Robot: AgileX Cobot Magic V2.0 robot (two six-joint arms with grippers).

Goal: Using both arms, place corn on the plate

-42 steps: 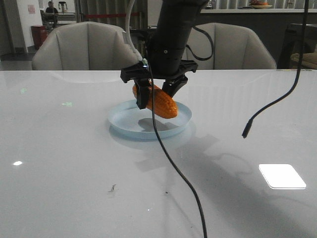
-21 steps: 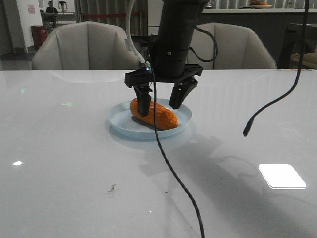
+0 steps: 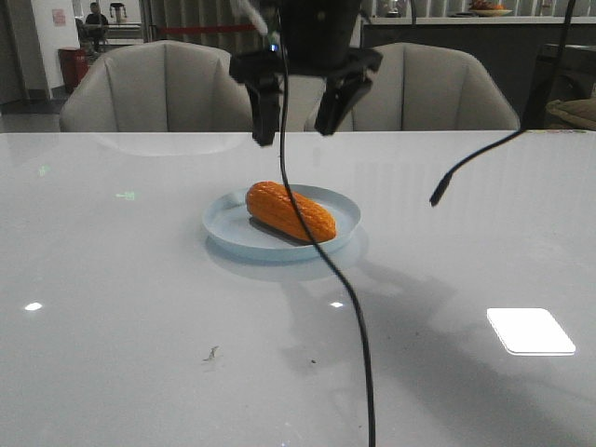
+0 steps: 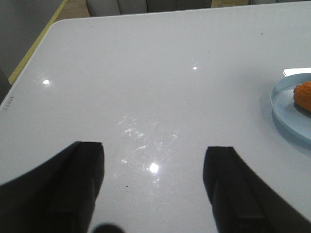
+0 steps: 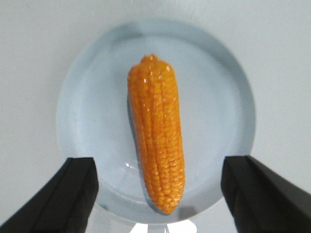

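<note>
- The corn [image 3: 290,211] lay inside the plate [image 3: 223,228], its long axis slanting across it, ends within the rim.
- Right gripper [image 3: 298,116] hung straight above it, well clear, jaws spread and empty.
- Left gripper [image 4: 153,179], also spread and empty, faced bare table [image 4: 146,73], corn off to one side.

The orange corn [image 3: 290,211] lies flat on the pale blue plate [image 3: 223,225]. The plate is round. It sits on the table.
</note>
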